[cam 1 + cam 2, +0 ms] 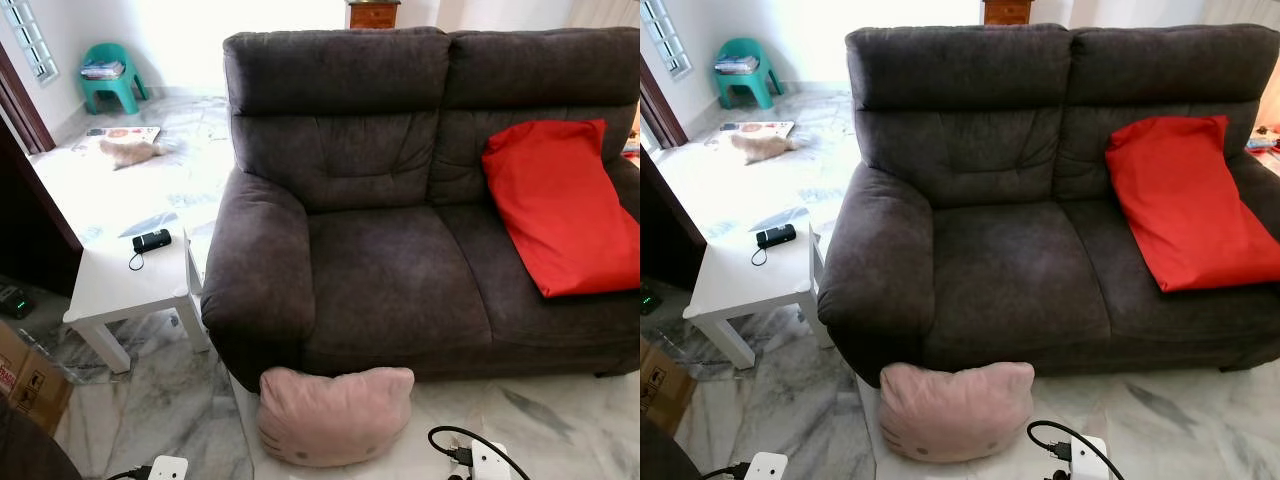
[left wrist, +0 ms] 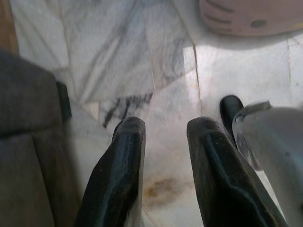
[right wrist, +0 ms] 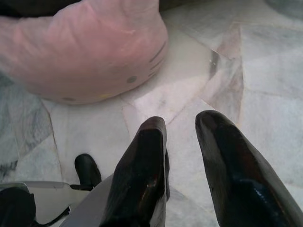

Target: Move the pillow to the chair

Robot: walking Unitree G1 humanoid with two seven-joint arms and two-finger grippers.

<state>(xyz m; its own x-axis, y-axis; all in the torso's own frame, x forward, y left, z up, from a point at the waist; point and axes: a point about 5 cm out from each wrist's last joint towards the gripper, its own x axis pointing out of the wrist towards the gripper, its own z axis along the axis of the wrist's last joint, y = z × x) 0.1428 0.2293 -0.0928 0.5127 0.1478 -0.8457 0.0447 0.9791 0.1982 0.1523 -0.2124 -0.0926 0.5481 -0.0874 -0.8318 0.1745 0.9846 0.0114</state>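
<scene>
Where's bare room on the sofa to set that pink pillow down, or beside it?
The sofa's left seat cushion, between its left armrest and the red pillow, is bare. The right seat is crowded by that red pillow. The white side table is mostly free beyond a small black device.

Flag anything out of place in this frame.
A pink pillow sits on the marble floor against the front of the sofa, not on a seat. The red pillow leans on the sofa as expected.

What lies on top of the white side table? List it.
On the white side table lies one small black device with a thin looped cord. What the device is cannot be told at this size.
</scene>
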